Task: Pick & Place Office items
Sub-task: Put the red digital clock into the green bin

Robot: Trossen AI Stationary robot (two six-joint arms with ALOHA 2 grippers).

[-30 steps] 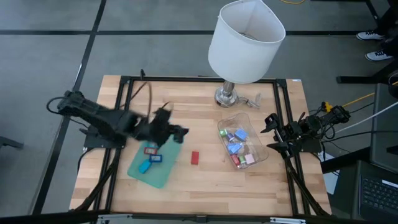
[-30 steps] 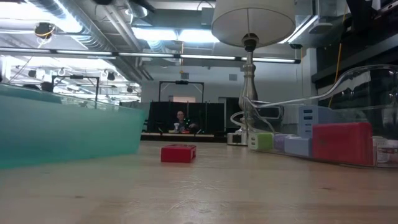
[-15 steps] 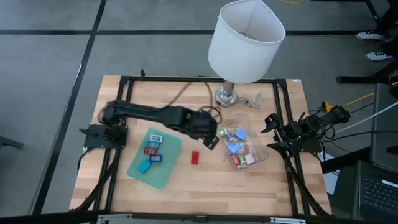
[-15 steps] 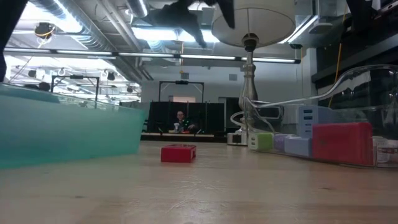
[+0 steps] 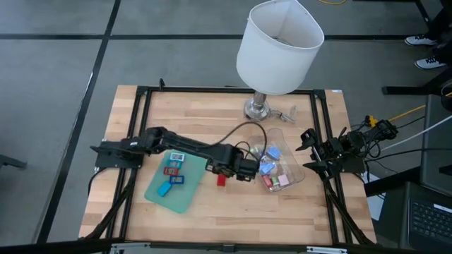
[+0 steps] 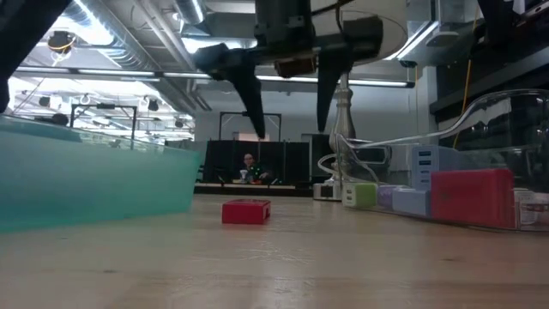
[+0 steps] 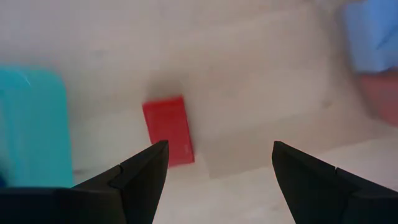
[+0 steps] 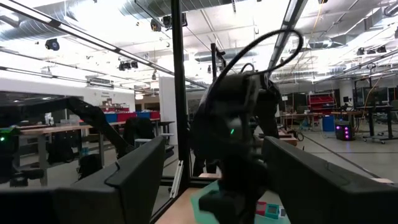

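One red piece [image 5: 221, 180] (loose), one lamp [image 5: 277, 49].

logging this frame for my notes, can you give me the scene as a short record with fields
left gripper: open, hanging above the table next to the red piece, not touching it
right gripper: open, waiting at the table's right edge
green tray: holds a few small pieces, blue and red
clear tub: holds several small pieces, blue, pink and red among them
lamp: at the back of the table
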